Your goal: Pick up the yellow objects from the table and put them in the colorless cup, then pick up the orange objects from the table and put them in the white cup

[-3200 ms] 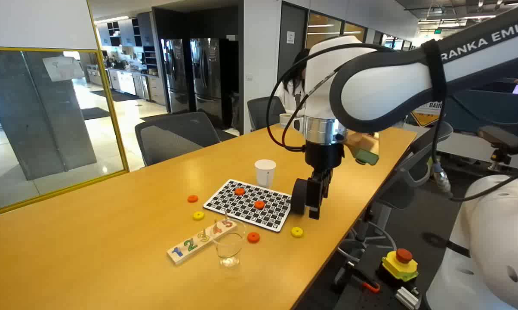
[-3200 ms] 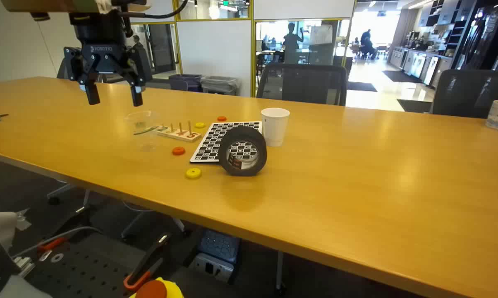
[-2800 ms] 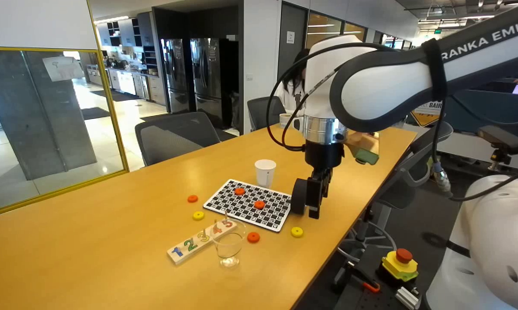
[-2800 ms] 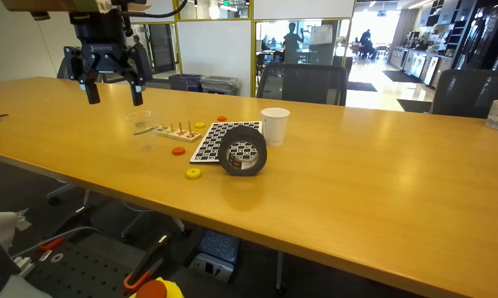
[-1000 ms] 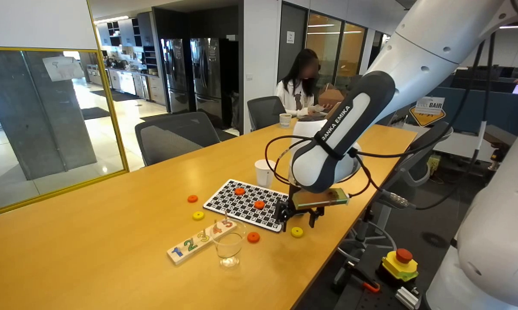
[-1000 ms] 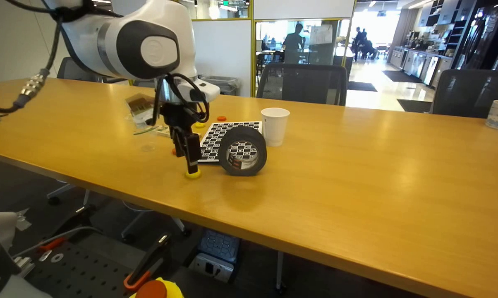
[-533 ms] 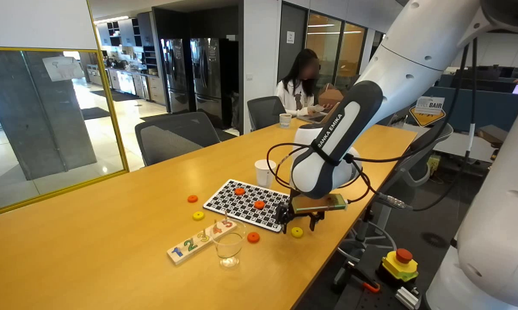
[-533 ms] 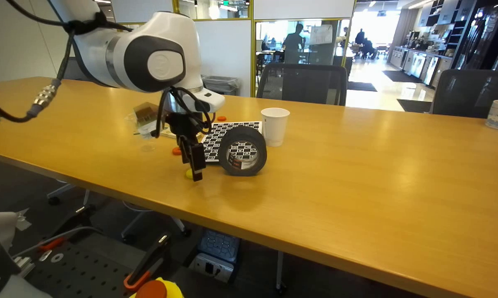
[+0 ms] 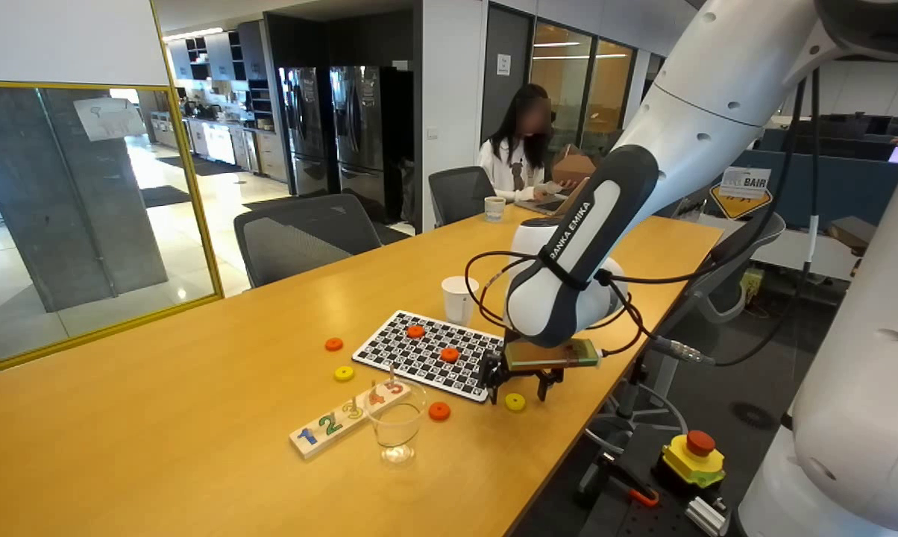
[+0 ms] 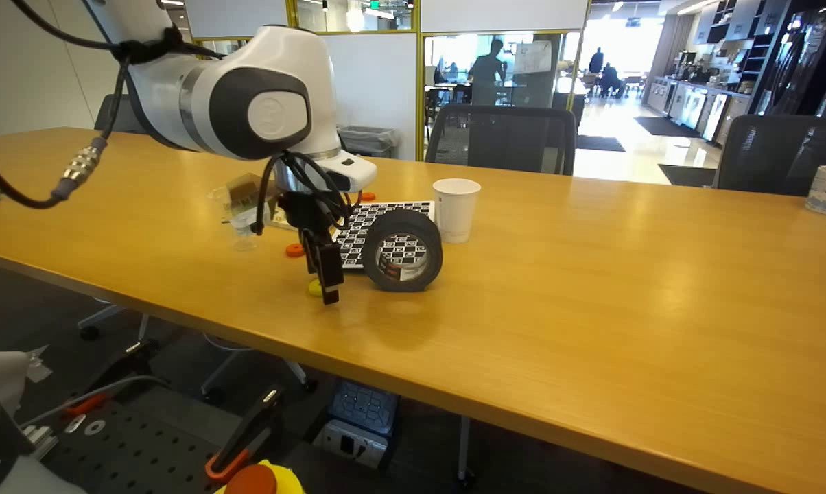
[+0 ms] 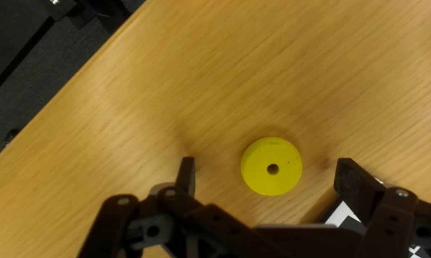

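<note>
Tabletop [image 9: 158, 447], light wood. One yellow disc [image 11: 271, 157], centre-holed: lies between my spread jaws, touching neither. Another yellow disc [image 9: 344, 374]: near the number board [image 9: 344, 419]. Clear cup [image 9: 397, 438], upright: beside that board. Orange discs [image 9: 439, 411]: two on the checkered board [image 9: 428, 365], two off it. White cup [image 10: 456, 216], upright: beside the checkered board.

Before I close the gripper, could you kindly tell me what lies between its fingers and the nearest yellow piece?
In the wrist view, just bare table shows between the yellow piece and either finger of the open gripper.
</note>
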